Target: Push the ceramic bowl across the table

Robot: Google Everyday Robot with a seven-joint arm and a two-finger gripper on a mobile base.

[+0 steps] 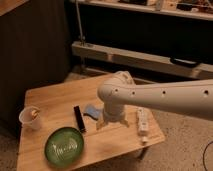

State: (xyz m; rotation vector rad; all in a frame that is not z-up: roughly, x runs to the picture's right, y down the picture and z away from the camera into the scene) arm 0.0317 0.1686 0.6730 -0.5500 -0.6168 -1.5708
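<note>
The ceramic bowl (64, 146) is wide, shallow and glossy green with pale streaks inside. It sits near the front left edge of the light wooden table (55, 99). My white arm reaches in from the right, over the table's middle. The gripper (107, 121) hangs below the arm's bulky wrist, well above the tabletop, to the right of the bowl and apart from it. A black bar lies between the gripper and the bowl.
A small translucent white cup (31, 118) stands at the table's left edge. A black rectangular bar (79, 118) and a pale blue object (91, 111) lie mid-table. A white oblong device (142, 124) lies near the right edge. A metal shelf rail (135, 57) runs behind the table.
</note>
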